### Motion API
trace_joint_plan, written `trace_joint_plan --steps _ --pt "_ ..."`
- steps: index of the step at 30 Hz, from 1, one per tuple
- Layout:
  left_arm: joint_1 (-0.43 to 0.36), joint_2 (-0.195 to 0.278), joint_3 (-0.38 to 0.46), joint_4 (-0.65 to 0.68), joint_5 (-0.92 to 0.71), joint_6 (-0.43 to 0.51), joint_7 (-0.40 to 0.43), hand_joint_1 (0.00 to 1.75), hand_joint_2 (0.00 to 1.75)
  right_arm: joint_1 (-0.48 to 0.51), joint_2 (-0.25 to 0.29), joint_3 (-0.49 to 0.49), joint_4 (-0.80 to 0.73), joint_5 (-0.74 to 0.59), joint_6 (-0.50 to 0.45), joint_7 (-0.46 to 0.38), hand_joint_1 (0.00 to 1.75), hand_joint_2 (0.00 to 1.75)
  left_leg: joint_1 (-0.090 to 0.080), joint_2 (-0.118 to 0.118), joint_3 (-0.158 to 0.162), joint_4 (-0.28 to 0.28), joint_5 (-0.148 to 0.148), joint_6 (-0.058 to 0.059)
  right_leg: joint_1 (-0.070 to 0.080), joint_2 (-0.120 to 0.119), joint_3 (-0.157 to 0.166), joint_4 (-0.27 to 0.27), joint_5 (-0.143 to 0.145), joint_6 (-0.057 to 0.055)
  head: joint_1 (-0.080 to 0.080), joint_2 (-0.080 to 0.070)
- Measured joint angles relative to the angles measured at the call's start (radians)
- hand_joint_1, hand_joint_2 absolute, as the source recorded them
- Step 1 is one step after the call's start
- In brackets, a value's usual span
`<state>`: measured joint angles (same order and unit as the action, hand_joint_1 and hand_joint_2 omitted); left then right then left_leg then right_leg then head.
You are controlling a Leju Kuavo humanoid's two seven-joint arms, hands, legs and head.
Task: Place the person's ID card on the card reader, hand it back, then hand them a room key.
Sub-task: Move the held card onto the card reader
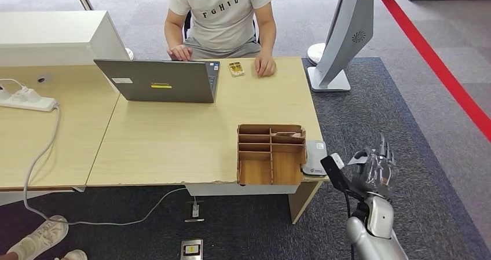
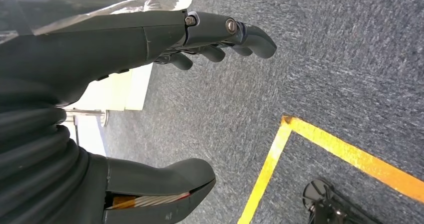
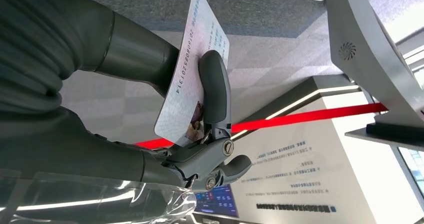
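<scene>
Fingers (image 3: 215, 92) of right hand (image 3: 200, 134) around ID card (image 3: 192, 69).

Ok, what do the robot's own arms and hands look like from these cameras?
The right arm is silver metal with a black cable beside it. The right hand has dark grey fingers and clear plastic wrap near the wrist. The left hand is dark grey with a ribbed cover, visible screw pivots and similar plastic wrap.

Wooden table (image 1: 173, 144), laptop (image 1: 159, 80), divided organizer (image 1: 270, 154), card reader (image 1: 314, 157), key card (image 1: 235, 69)
</scene>
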<state>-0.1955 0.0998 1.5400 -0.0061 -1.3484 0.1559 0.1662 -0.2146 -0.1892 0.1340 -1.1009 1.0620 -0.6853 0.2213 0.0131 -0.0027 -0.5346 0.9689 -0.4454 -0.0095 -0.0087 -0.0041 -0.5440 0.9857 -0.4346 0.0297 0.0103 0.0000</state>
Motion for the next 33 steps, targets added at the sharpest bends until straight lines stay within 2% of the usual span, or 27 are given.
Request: trace_joint_plan --steps 4,8,13,21,33 --pt "0.000 0.005 0.000 0.000 -0.018 -0.010 0.000 0.00 1.75 -0.003 0.013 -0.036 -0.025 -0.025 0.000 -0.029 1.75 1.75 0.000 0.000 0.000 0.000 0.000 0.000 0.000 0.000 0.000 0.000 0.000 0.000 0.000 0.000" --pt "0.000 0.010 0.000 0.000 -0.042 -0.025 -0.002 0.00 1.75 -0.022 0.028 -0.022 -0.054 -0.038 0.000 -0.012 1.75 1.75 0.000 0.000 -0.001 0.000 0.000 0.000 0.000 0.000 0.000 0.001 0.000 0.000 0.000 0.000" --pt "-0.003 0.016 0.000 0.000 -0.058 -0.037 -0.013 0.00 1.75 -0.093 0.048 0.078 -0.077 -0.023 0.004 0.050 1.75 1.75 0.000 0.000 0.000 0.000 0.001 -0.001 0.000 0.000 0.000 0.002 0.000 0.000 0.000 0.000" --pt "-0.003 0.025 0.000 0.000 -0.074 -0.054 -0.030 0.00 1.75 -0.208 0.113 0.237 -0.071 -0.035 0.043 0.052 1.75 1.75 0.001 0.000 -0.001 0.000 0.001 -0.001 0.001 0.000 0.000 0.002 0.000 -0.001 0.000 0.000" --pt "-0.001 0.036 0.000 0.000 -0.077 -0.077 -0.050 0.00 1.75 -0.313 0.208 0.383 -0.060 0.101 0.105 0.101 1.75 1.75 0.001 0.000 -0.001 0.000 0.001 -0.001 0.001 0.000 0.000 0.002 0.000 -0.001 0.000 0.000"
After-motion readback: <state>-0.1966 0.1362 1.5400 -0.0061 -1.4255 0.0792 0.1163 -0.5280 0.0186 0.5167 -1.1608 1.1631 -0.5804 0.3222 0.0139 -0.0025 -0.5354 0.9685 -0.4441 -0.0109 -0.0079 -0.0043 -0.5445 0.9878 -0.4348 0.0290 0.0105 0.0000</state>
